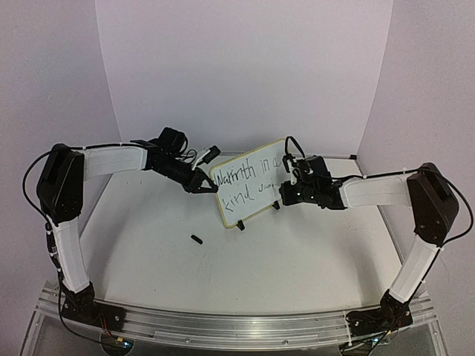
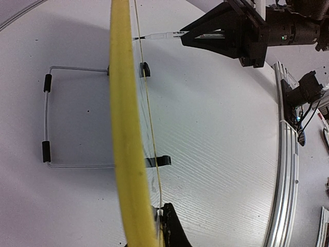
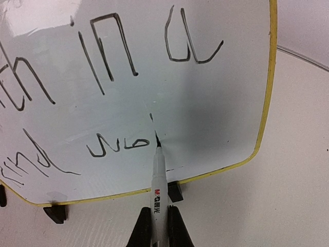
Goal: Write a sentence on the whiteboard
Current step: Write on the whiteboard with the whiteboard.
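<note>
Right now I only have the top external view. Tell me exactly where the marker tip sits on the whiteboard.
Observer: In the right wrist view, the tip of the marker touches the whiteboard just right of the last strokes of the sentence, below the gap between "in" and "a".
Operator: Confirm the grip on it.
Observer: The right fingers pinch the marker's barrel from both sides, near its printed label.
Operator: Check the left arm's hold.
Observer: In the left wrist view, the yellow rim runs edge-on, with a left finger against the writing side. The wire stand rests on the table behind.
</note>
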Controlling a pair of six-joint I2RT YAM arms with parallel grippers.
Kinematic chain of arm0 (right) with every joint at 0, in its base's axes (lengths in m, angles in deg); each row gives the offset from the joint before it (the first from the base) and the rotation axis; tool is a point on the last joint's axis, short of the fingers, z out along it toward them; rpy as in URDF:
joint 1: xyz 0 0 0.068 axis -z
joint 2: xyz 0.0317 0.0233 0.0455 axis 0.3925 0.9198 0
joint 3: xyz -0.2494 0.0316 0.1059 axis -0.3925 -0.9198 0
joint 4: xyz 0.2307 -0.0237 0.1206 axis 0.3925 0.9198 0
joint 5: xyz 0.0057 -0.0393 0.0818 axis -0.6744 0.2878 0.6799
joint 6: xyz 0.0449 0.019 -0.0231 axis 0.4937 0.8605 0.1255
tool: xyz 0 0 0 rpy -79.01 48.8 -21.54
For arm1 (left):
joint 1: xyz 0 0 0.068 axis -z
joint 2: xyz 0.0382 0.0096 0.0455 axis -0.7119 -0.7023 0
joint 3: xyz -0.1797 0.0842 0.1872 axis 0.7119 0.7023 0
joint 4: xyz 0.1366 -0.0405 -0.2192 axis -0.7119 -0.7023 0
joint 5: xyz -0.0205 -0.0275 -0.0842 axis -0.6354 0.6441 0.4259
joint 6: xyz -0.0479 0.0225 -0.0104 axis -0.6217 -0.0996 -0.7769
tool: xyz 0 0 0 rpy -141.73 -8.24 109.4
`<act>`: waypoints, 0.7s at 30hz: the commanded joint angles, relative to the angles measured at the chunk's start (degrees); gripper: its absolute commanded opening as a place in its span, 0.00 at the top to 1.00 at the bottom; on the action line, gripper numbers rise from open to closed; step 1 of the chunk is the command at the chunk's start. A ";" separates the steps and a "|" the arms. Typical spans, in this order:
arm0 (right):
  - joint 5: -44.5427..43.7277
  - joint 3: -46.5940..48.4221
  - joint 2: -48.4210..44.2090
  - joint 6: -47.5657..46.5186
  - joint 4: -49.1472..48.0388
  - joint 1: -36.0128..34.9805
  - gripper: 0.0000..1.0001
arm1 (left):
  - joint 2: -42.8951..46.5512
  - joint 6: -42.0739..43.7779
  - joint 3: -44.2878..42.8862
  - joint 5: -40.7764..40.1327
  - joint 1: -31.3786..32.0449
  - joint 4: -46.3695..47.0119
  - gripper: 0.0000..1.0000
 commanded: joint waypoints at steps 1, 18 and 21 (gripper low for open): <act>-0.45 3.10 0.86 -0.61 -0.72 0.13 1.00 | -3.57 1.16 1.35 -1.85 2.57 -7.80 1.00; -1.10 4.80 1.56 -1.33 -0.72 0.14 1.00 | -3.82 1.15 1.34 -1.85 2.57 -7.81 1.00; -0.97 4.33 1.80 -0.90 -0.72 0.11 1.00 | -3.83 1.15 1.34 -1.85 2.59 -7.82 1.00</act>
